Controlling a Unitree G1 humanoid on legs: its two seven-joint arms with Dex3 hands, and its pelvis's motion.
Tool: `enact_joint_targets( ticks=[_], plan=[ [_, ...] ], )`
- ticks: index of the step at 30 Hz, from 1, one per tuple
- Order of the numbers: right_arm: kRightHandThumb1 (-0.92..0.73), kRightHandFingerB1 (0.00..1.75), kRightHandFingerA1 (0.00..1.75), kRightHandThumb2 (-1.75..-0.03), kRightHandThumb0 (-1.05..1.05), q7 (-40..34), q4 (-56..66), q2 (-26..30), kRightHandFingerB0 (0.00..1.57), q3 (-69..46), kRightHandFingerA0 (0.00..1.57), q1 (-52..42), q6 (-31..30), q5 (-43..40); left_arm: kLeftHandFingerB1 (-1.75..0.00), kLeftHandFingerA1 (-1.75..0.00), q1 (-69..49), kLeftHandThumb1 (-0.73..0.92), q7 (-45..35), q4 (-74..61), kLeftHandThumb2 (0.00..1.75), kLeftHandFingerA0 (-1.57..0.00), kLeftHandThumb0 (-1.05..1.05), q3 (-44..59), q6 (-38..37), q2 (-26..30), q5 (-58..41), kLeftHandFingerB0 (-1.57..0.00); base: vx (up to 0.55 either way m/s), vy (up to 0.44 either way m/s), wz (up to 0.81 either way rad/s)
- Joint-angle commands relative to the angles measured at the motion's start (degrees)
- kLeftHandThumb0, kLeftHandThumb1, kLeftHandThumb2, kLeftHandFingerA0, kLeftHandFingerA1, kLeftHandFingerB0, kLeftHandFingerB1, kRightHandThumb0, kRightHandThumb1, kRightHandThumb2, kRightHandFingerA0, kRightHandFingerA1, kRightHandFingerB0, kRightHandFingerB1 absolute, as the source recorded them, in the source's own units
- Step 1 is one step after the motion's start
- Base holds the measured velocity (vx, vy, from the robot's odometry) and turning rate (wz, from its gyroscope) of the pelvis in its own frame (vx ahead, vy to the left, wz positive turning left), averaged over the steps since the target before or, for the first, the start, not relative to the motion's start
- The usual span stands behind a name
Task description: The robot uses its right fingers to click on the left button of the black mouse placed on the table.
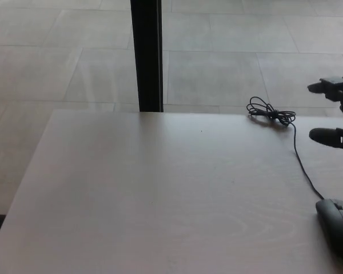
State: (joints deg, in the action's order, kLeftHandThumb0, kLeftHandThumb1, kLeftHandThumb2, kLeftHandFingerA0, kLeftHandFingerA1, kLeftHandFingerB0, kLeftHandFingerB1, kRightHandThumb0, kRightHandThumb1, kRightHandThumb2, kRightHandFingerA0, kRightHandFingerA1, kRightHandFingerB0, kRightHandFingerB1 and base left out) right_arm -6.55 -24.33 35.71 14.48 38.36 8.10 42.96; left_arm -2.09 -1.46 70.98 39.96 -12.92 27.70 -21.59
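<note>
black mouse point(337, 225) | corded, on table point(160, 194) | right hand point(337, 114) apart

Mouse at the desk's point(160, 194) near right corner, cable running to the far edge.

The mouse point(337, 224) lies by the right edge near the front; its cable point(302, 162) leads back to a coiled bundle point(270, 113) at the far edge, right of centre. The right hand point(338, 114) hangs above the right edge, behind the mouse and apart from it. A post point(146, 54) stands on the floor point(57, 63) behind the far edge, left of the bundle.

The right hand point(338, 114) is matte black with thick, rounded-tipped fingers point(326, 136).
</note>
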Motion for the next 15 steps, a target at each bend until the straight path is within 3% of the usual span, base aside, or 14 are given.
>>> enact_joint_targets(
  ticks=[1,2,3,5,6,15],
  plan=[
    [-0.89,0.35,0.47,-0.67,-0.85,2.4,3.3,2.4,0.46,-4.8,0.33,-1.6,-1.9,-3.4,-0.48,-0.52,-0.4,0.80,-0.4,-0.2,0.65,-0.84,-0.72,0.2,-1.3,0.7,-0.7,-0.73,0.00,0.000,0.00],
    [-0.90,0.35,0.48,-0.67,-0.86,2.5,3.6,2.6,0.46,-5.4,0.34,-2.1,-1.8,-3.4,-0.48,-0.52,-0.5,0.80,-0.3,-0.2,0.65,-0.83,-0.73,0.1,-1.5,0.7,-0.6,-0.72,0.00,0.000,0.00],
    [-0.77,0.41,0.50,-0.82,-0.92,2.9,3.8,2.8,0.43,-5.9,0.29,-2.5,-1.9,-3.7,-0.49,-0.53,-0.6,0.80,-0.7,-0.3,0.65,-0.83,-0.73,0.3,-1.6,0.7,-0.9,-0.72,0.00,0.000,0.00],
    [-0.77,0.41,0.50,-0.82,-0.92,3.4,4.2,2.6,0.43,-6.3,0.29,-2.7,-2.0,-3.6,-0.49,-0.53,-0.7,0.80,-0.9,-0.3,0.65,-0.83,-0.73,0.5,-1.6,0.8,-1.0,-0.72,0.00,0.000,0.00],
    [-0.90,0.34,0.46,-0.68,-0.88,3.7,4.7,3.2,0.45,-7.1,0.33,-3.6,-2.7,-3.8,-0.48,-0.53,-0.7,0.81,-0.6,-0.3,0.65,-0.85,-0.71,0.5,-1.4,0.6,-1.0,-0.72,0.00,0.000,0.00],
    [-0.85,0.38,0.50,-0.66,-0.81,-2.5,3.8,6.6,0.50,-19.7,0.34,-15.2,0.1,-9.8,-0.48,-0.52,-1.1,0.79,-0.3,-0.3,0.64,-0.84,-0.74,0.4,-1.3,0.5,-0.9,-0.73,0.00,0.000,0.00]
  ],
)
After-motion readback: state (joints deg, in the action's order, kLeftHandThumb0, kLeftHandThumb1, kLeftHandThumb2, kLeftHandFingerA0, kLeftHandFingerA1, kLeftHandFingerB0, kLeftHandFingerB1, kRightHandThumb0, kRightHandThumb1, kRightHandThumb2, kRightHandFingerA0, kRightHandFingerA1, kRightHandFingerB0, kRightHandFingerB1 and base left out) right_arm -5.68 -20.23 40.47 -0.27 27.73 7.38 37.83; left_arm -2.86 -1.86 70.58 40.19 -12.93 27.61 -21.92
